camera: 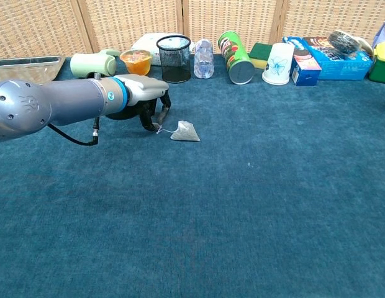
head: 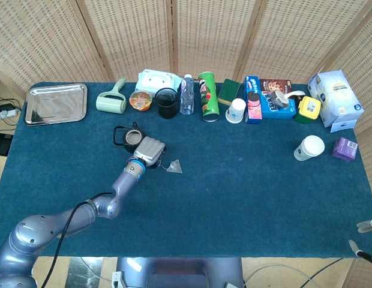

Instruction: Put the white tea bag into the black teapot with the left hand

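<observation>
The white tea bag point(head: 175, 166) point(camera: 186, 131) lies flat on the blue cloth, its string running left to a small tag. My left hand point(head: 150, 149) point(camera: 146, 93) hovers palm-down just left of it. Its fingers point(camera: 160, 115) curl down around the string's end, and I cannot tell if they pinch it. The black teapot point(head: 129, 137) stands open-topped right behind the hand, and in the chest view the hand and wrist mostly hide the teapot point(camera: 121, 113). Only the spread fingertips of my right hand point(head: 365, 237) show at the head view's bottom right corner, with nothing in them.
A row stands along the far edge: lint roller point(head: 111, 102), orange bowl point(head: 140, 100), black mesh cup point(head: 167, 102), water bottle point(head: 186, 95), green can point(head: 208, 96), paper cups and boxes. A metal tray point(head: 56, 103) sits far left. Another paper cup point(head: 309, 147) stands at right.
</observation>
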Available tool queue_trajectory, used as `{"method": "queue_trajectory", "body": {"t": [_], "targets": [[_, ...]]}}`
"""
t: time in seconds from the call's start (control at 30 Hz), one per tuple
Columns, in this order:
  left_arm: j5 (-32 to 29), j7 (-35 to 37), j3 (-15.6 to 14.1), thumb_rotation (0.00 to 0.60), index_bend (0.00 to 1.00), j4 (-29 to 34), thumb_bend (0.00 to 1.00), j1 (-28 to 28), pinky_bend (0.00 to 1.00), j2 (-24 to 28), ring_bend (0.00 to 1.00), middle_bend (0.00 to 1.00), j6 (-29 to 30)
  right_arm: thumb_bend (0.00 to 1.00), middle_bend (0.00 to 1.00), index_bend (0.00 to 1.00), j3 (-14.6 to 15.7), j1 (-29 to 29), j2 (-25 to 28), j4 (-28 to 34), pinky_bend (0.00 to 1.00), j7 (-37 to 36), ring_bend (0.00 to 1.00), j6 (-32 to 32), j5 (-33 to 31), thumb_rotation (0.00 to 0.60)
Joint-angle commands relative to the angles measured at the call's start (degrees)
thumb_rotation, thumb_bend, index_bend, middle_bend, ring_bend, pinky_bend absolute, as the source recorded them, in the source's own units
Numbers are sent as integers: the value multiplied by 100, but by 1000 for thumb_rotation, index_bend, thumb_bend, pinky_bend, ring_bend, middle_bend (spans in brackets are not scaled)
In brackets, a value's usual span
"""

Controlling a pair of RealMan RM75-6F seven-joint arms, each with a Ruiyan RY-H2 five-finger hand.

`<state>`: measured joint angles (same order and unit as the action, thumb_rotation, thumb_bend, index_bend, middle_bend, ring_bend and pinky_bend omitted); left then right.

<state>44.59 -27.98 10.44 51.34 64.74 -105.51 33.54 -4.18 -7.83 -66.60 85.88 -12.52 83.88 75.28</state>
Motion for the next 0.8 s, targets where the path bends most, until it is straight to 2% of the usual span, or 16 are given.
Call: {"method": "queue_trajectory", "body": {"t": [0.03,0.47,0.8], "targets": [[-36,-29,-15,600,583,10,414,-1,945,12,996,1000,-1,276,444,407,0,3,-3,-5,315,-9,380,-14,1,600],[-107,-30,6,600,611,277,440,-17,945,212,996,1000,101,275,444,407,-12,10,-14,-1,315,-6,380,-29,18,600],[43,349,194,600,628,1286,450,-274,945,826,996,1000,544,276,445,406,10,-5,-27,-44,315,-86,380,22,122,600]]}}
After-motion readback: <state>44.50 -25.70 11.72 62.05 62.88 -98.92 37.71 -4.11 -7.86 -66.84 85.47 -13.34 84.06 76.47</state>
